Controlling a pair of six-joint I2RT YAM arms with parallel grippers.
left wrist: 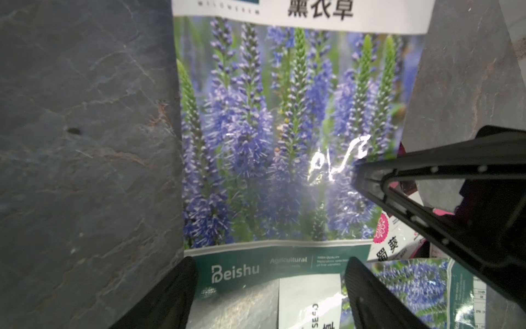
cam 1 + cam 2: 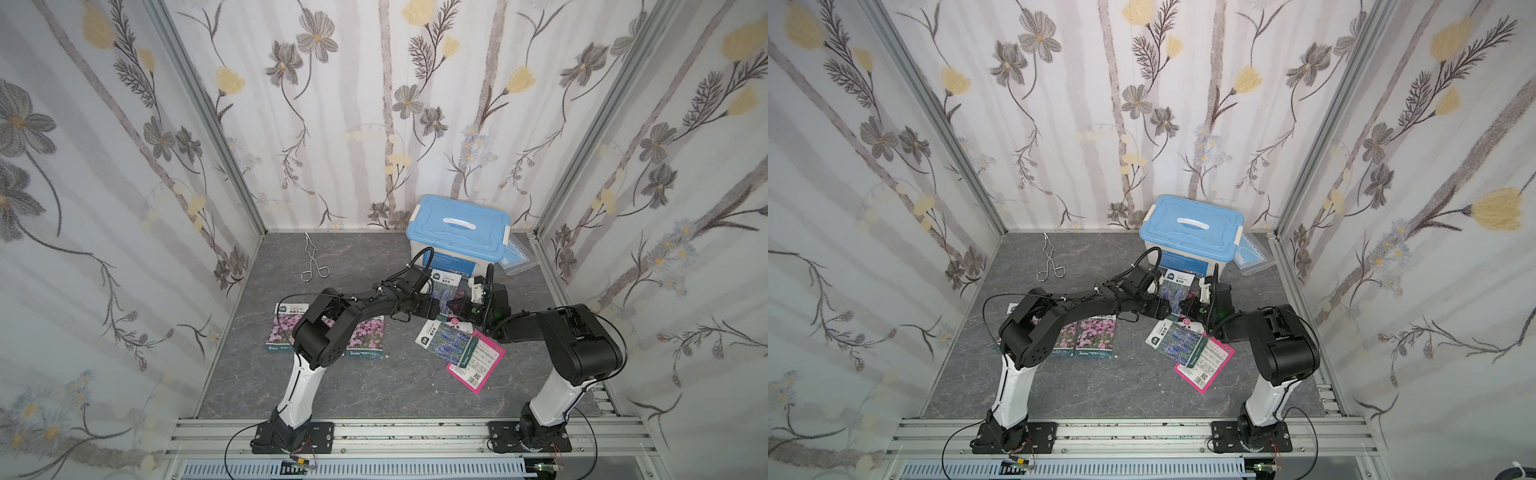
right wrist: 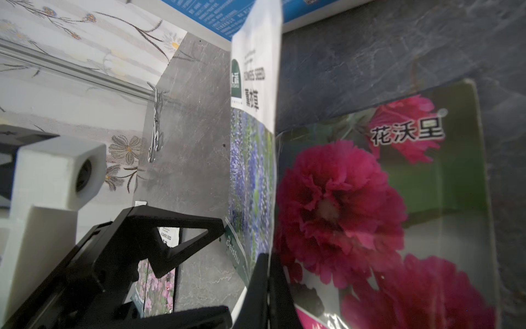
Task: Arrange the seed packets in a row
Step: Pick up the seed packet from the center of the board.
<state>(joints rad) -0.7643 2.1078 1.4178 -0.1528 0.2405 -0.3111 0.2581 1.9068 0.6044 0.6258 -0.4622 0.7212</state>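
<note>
Pinching: right end effector [image 3: 266, 262] clamped on lavender packet [image 3: 253, 171] edge | left end effector [image 1: 270, 296] apart, straddling it

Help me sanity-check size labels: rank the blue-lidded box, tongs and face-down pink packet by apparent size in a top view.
Largest: blue-lidded box.
Then: face-down pink packet, partly covered by the near lavender packet.
Smallest: tongs.

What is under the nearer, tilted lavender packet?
A pink packet, printed back up, sticks out beneath the lavender packet; a white packet peeks out at its far edge. Their covered parts cannot be seen.
</note>
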